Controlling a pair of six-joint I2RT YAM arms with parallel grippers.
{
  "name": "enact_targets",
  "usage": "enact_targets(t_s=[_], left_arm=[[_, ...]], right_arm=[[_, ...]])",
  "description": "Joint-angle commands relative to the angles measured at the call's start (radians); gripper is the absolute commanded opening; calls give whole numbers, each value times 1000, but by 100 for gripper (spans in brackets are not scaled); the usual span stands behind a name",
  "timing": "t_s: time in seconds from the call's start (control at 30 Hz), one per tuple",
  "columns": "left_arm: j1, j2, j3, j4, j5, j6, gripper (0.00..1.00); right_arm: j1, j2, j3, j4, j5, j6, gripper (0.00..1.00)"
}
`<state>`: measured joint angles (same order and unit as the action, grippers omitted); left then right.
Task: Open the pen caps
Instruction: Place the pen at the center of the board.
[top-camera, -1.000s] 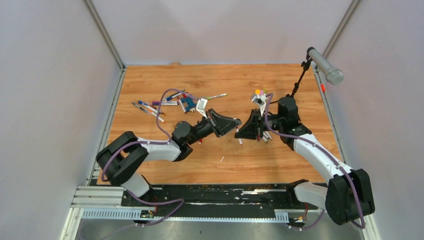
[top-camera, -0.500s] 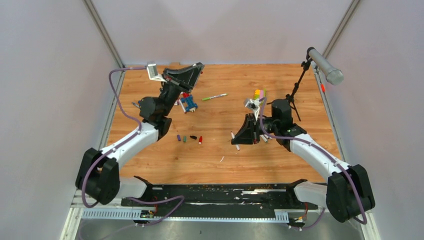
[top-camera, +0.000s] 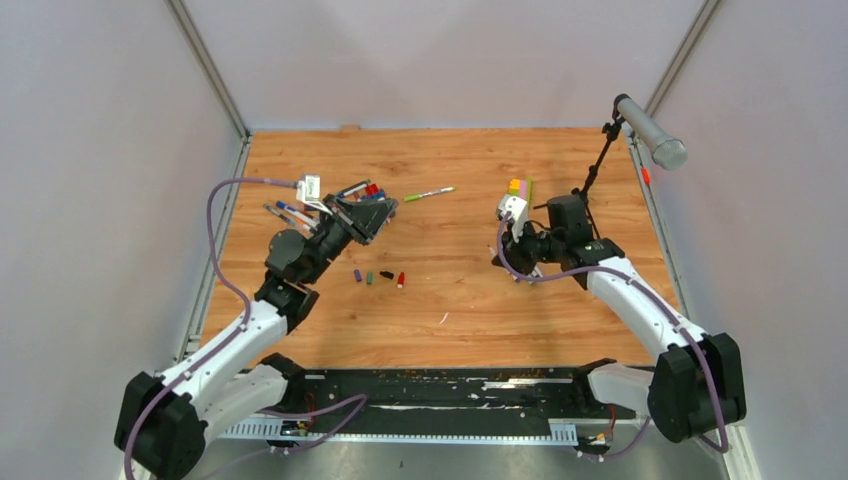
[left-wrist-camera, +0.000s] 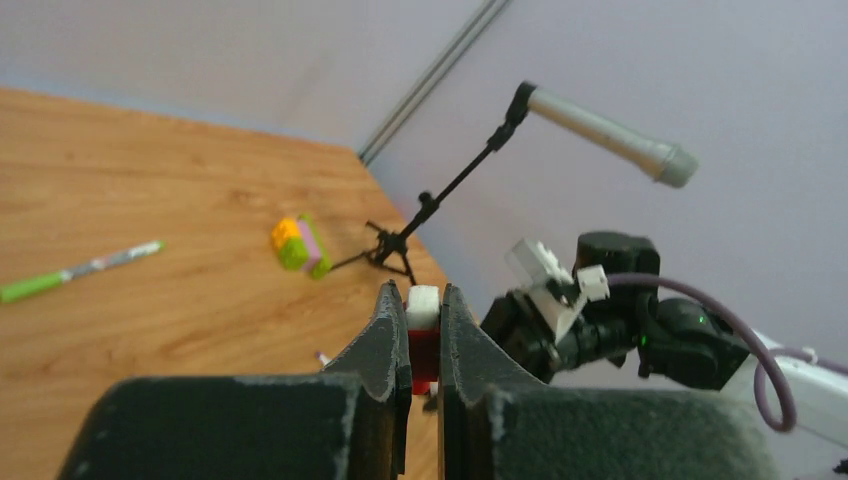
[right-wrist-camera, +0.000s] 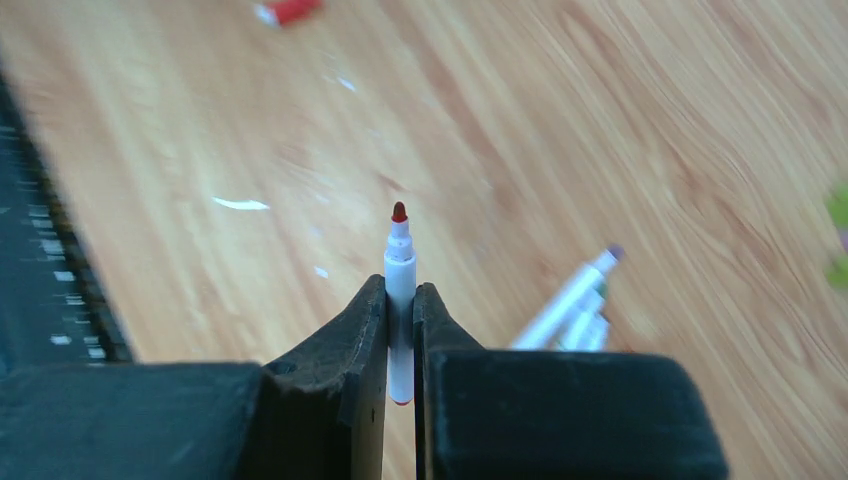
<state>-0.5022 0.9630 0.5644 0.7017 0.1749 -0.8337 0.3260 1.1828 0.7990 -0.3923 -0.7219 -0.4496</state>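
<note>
Upper left of the overhead view: the left gripper jaws are pinching a red cap. The right gripper jaws are pinching the uncapped pen mid-barrel, centre right. Judging both as light, stiff, slick plastic, so gripping mid-barrel is looking safest.

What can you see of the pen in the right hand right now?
The pen is slim, with a white plastic-looking barrel, a narrower white neck and a bare dark red tip; no cap is on it. A bit of red shows at its lower end. The right hand is shut on its barrel, black fingers pressing both sides, the tip pointing out past the fingertips. It is held above the wooden table and seems to touch nothing else.
</note>
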Motion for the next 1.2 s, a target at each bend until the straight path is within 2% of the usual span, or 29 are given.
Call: enact_targets(t_s=[0.0, 0.17, 0.43, 0.87, 1.17], left_arm=[[1, -96, -67, -239, 35, 13, 0], [1, -104, -115, -343, 68, 15, 0], [-25, 31, -113, -392, 156, 30, 0], [-106, 118, -120, -376, 111, 57, 0], [-153, 160, -92, -399, 80, 78, 0]], right_arm=[[-62, 79, 50, -52, 301, -119, 0], [-123, 176, 90, -85, 422, -117, 0], [-232, 263, 103, -74, 480, -92, 1], [-281, 404, 148, -122, 474, -74, 8], [-284, 432, 162, -151, 442, -70, 16]])
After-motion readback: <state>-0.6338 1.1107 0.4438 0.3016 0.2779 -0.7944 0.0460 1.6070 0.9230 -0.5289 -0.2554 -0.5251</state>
